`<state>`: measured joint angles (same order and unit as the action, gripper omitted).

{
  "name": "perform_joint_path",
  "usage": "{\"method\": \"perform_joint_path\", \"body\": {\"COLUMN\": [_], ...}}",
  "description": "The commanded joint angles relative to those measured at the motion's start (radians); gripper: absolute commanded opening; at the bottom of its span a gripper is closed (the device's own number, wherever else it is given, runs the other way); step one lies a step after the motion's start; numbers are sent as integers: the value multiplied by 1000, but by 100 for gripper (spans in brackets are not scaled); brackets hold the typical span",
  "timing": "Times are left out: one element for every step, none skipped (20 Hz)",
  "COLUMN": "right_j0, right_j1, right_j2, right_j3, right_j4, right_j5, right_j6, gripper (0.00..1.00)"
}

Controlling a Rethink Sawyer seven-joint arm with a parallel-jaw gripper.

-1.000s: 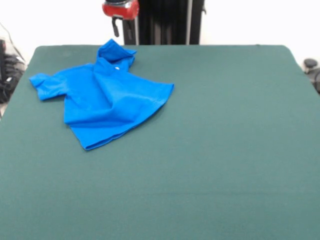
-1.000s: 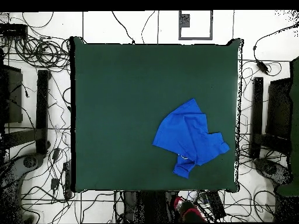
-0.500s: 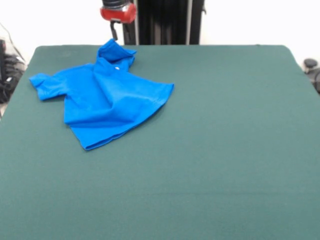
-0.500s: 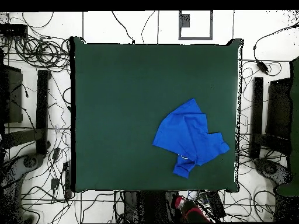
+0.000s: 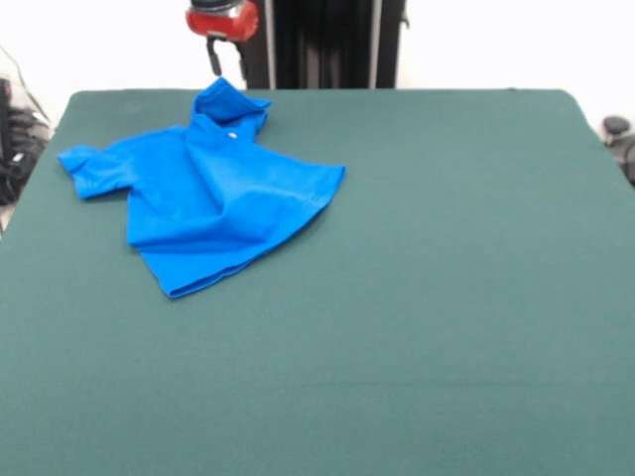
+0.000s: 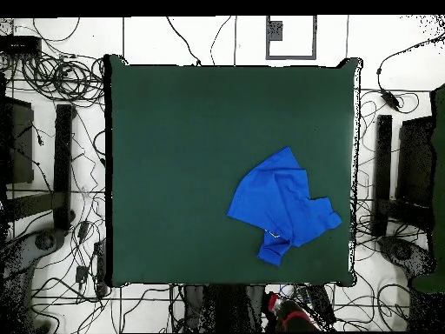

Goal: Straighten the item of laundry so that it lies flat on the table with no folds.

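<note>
On green table (image 5: 446, 297), rumpled blue T-shirt (image 5: 203, 193), hem toward table middle

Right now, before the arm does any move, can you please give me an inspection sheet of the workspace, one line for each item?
Surface: large dark green felt-covered table, rounded corners, bare apart from one garment.
Job's things: small bright blue short-sleeved T-shirt lies crumpled near one corner of the table, on the robot's side; the body is creased and one sleeve is bunched up; not flat.
Clutter: nothing seen on the table.
Grippers: red and black arm's pincer is beyond the table edge, above the bunched sleeve, not touching the cloth; open.
Cables: many black cables lie on the floor around the table.
Surroundings: white floor, dark stands beside the table.
</note>
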<state>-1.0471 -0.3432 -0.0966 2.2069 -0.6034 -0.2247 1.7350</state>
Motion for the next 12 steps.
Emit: {"method": "perform_joint_path", "body": {"right_j0": [-1, -3, -9, -12, -16, -19, -22, -22, -24, -24, -19, -8], "right_j1": [6, 7, 4, 3, 2, 6, 10, 19, 29, 41, 51, 60], "right_j2": [146, 146, 149, 149, 150, 153, 156, 158, 161, 161, 156, 146], "right_j3": [-158, -161, -163, -166, -171, -177, -184, -194, -203, -212, -216, -222], "right_j4": [-28, -31, -36, -39, -42, -46, -51, -54, -58, -61, -63, -63], "right_j5": [109, 109, 111, 113, 118, 116, 114, 109, 105, 96, 82, 59], "right_j6": [48, 49, 47, 46, 44, 44, 44, 45, 46, 50, 57, 67], "gripper": [100, 100, 100, 100, 100, 100, 100, 100, 100, 100, 100, 100]}}
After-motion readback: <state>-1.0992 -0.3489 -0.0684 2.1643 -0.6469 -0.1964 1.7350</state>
